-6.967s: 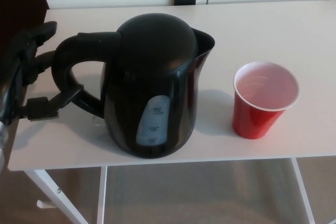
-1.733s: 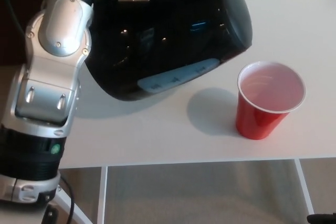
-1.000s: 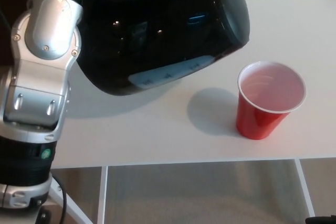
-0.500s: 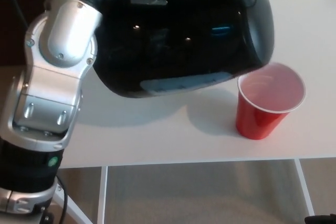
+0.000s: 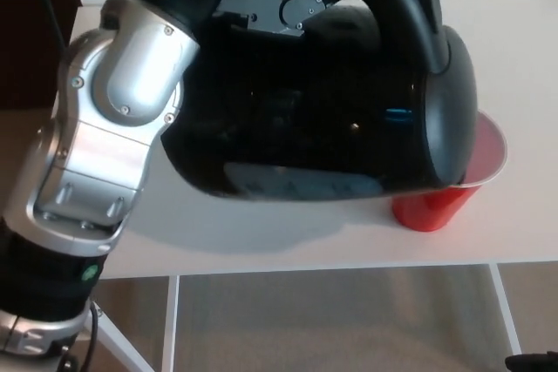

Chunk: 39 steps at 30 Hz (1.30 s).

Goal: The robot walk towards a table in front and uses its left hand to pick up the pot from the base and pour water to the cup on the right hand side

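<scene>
- Pouring looks about to begin: the pot (image 5: pixel 323 119) is tipped nearly onto its side, lid end toward 3 o'clock, hanging clear of the tabletop (image 5: pixel 261 241).
- Half a second ago the pot's front edge stopped just short of the cup (image 5: pixel 436 206); now its domed top overlaps the cup's rim and hides most of the opening, so only the 3 o'clock arc of the rim and the lower red wall show.
- The tilt has also steepened over the last second, with the water gauge now facing almost straight down.
- The left hand (image 5: pixel 279 6) is clamped on the pot's handle at about 12 o'clock; metal finger parts show against the black grip, and the silver forearm comes in from 8 o'clock.
- Only a black tip of the right hand shows, at the bottom right corner.
- No stream of water can be seen, and the spout is hidden behind the pot's body, so I cannot tell whether water is flowing yet.
- My judgement: the carry is done and the pour is the step in hand. The risk is aim, since the spout sits out of sight, and a nudge could topple the light cup.
</scene>
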Available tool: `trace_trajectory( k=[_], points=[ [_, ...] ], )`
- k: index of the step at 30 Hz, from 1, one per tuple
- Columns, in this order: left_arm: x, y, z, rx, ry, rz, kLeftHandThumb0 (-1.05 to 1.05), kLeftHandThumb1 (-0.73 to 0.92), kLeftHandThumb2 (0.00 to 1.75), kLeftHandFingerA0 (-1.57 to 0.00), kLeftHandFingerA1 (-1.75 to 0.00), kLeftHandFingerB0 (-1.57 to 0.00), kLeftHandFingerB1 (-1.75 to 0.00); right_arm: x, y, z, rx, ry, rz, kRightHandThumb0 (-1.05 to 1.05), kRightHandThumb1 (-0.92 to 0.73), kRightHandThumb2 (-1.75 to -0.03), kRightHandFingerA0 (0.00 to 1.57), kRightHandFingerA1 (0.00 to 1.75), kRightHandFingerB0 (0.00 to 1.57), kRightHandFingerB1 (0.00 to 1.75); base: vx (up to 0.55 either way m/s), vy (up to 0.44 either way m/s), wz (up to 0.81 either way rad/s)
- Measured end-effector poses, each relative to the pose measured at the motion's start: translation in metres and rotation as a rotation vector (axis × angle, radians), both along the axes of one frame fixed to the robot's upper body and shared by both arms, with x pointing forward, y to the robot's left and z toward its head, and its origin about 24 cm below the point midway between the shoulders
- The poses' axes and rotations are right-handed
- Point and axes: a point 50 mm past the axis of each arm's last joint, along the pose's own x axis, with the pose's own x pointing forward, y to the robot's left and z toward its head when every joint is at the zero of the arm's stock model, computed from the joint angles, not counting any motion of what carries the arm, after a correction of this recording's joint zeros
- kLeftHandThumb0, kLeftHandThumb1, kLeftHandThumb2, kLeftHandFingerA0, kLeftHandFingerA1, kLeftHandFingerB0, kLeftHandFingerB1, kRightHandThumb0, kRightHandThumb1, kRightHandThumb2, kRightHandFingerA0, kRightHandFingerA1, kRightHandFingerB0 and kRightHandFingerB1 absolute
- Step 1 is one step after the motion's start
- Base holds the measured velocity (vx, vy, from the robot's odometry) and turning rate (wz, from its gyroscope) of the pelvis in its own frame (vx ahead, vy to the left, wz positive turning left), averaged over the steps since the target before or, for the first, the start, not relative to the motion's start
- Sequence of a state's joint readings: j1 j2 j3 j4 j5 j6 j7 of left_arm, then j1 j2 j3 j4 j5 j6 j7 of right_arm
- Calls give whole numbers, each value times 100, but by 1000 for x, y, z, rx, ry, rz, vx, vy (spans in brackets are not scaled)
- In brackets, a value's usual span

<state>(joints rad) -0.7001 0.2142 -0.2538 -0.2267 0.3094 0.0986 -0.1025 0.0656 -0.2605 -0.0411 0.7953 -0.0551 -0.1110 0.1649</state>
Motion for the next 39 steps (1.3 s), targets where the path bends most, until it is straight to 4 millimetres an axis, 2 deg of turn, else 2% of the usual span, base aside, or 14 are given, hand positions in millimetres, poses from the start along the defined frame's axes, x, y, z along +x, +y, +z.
trace_trajectory(
  k=[9,10,11,12,19,24,25,26,27,28,29,30,31,39],
  points=[
    [2,-5,14,82,-92,1,-14,80,66,-82,-175,-66,-136,0,-1,0,2,-2,0,-36,-58,-57,69,54,58,47,0,0,0],
    [2,-5,15,85,-98,3,-13,72,70,-103,-169,-74,-137,0,-1,0,3,-2,0,-35,-58,-56,69,54,59,47,0,0,0],
    [3,-6,17,89,-105,6,-13,72,70,-103,-169,-74,-137,0,-1,0,3,-2,-1,-35,-58,-56,69,54,59,47,0,0,0],
    [3,-6,18,90,-109,7,-16,79,64,-83,-175,-72,-132,0,-1,0,3,-1,-1,-35,-57,-56,71,56,58,48,0,0,0],
    [8,-7,28,101,-135,26,-11,75,63,-86,-174,-73,-127,0,-1,0,3,-1,5,-34,-56,-56,73,57,60,48,0,0,0],
    [13,-9,29,140,-158,40,-14,74,66,-85,-175,-63,-147,0,-1,0,3,-2,6,-34,-56,-56,76,58,59,47,0,0,0],
    [13,-10,29,149,-166,42,-21,57,89,-122,-144,-80,-122,0,-1,0,3,-2,6,-34,-57,-57,74,57,59,47,0,0,0],
    [14,-11,28,169,-182,48,-21,57,89,-122,-144,-80,-122,0,-1,0,3,-3,7,-34,-57,-57,74,57,59,47,0,0,0],
    [15,-13,28,185,-195,51,-14,68,64,-87,-175,-57,-152,0,-1,0,3,-4,8,-34,-57,-57,73,57,58,47,0,0,0],
    [15,-14,28,199,-205,53,-14,68,64,-87,-175,-57,-152,0,-1,0,3,-6,9,-34,-57,-57,73,57,58,47,0,0,0],
    [16,-15,27,219,-218,58,-26,61,58,-100,-161,-86,-57,1,0,1,2,-8,11,-34,-57,-57,73,57,58,47,0,0,0],
    [16,-16,26,240,-233,61,-26,61,58,-100,-161,-86,-57,1,0,1,2,-9,14,-34,-57,-57,73,57,58,47,0,0,0],
    [17,-17,25,264,-248,61,-30,57,59,-97,-139,-82,-48,1,0,1,1,-10,16,-34,-57,-57,73,56,58,47,0,0,0],
    [22,-31,17,385,-341,49,-35,57,57,-99,-153,-92,-53,2,2,2,-6,-15,30,-33,-57,-57,72,55,60,48,0,0,0]
  ],
)
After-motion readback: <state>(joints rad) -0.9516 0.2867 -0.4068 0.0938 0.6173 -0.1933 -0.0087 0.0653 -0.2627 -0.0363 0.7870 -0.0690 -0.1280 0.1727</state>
